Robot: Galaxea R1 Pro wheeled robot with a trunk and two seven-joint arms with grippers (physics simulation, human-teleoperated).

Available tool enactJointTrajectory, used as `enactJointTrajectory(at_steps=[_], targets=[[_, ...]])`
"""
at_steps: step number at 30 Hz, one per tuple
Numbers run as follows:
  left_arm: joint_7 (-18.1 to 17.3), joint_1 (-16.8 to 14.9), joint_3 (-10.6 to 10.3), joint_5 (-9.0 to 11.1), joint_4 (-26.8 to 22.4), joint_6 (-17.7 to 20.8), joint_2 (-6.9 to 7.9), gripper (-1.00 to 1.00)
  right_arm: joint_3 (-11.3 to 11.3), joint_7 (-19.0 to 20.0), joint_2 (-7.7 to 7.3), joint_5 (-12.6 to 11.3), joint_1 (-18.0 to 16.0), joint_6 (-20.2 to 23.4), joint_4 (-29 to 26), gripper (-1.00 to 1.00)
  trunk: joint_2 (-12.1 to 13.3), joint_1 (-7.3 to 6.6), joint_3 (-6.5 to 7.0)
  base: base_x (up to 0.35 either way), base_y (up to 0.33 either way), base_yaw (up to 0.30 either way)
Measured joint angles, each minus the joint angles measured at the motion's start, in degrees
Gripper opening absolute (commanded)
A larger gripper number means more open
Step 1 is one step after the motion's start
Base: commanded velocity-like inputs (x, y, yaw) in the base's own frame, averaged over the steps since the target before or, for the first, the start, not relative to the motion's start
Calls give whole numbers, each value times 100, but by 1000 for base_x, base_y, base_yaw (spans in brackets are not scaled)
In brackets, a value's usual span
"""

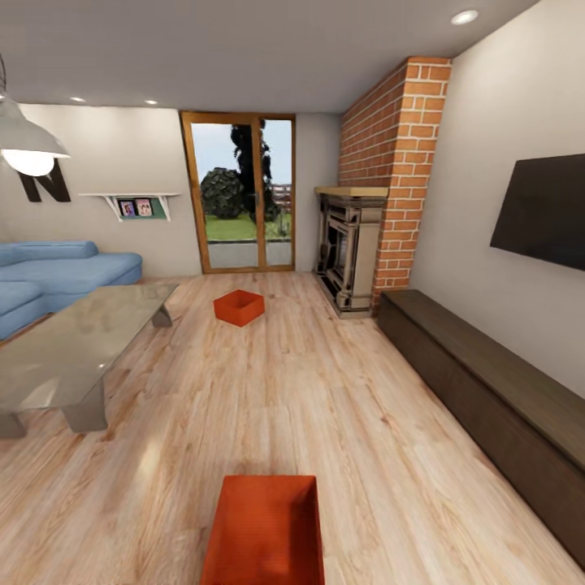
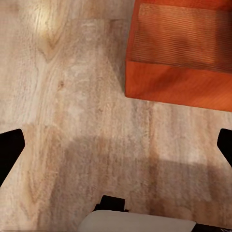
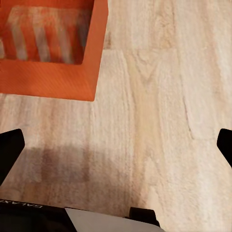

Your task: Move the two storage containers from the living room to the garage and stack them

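Note:
Two orange-red storage containers stand on the light wood plank floor of the living room. The near container [image 1: 264, 528] sits at the bottom middle of the head view, open top up. The far container [image 1: 239, 307] rests turned at an angle in front of the glass doors. In the left wrist view the near container [image 2: 181, 53] lies ahead of my left gripper [image 2: 116, 150], which is open over bare planks. In the right wrist view the same container [image 3: 48, 48] lies ahead of my right gripper [image 3: 116, 147], also open with nothing between its fingers.
A glass coffee table [image 1: 81, 341] and blue sofa [image 1: 57, 276] stand at the left. A long dark low cabinet [image 1: 487, 390] runs along the right wall under a TV [image 1: 544, 211]. A brick fireplace [image 1: 357, 252] and glass doors [image 1: 240, 195] are at the back.

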Motion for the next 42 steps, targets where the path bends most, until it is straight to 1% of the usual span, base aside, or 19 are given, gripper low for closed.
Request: enactJointTrajectory(at_steps=[5, 16, 24, 33, 42], targets=[[-2, 0, -1, 0, 1, 0, 7, 100, 0, 1, 0, 0, 0, 1, -1, 100, 0, -1, 0, 36, 63, 13], [-4, 0, -2, 0, 1, -2, 9, 100, 0, 2, 0, 0, 0, 2, -1, 100, 0, -1, 0, 125, 224, 1], [-3, 0, 0, 0, -4, 0, 6, 100, 0, 0, 0, 0, 0, 0, -1, 100, 0, 0, 0, 25, 35, 0], [-6, 0, -1, 0, 1, 0, 9, 100, 0, 0, 0, 0, 0, 0, -1, 100, 0, 0, 0, 27, 118, -4], [-6, -1, 0, 1, 2, 0, 9, 100, 1, 0, 0, 0, 1, 0, -2, 100, 0, 0, 0, 2, 5, -185]])
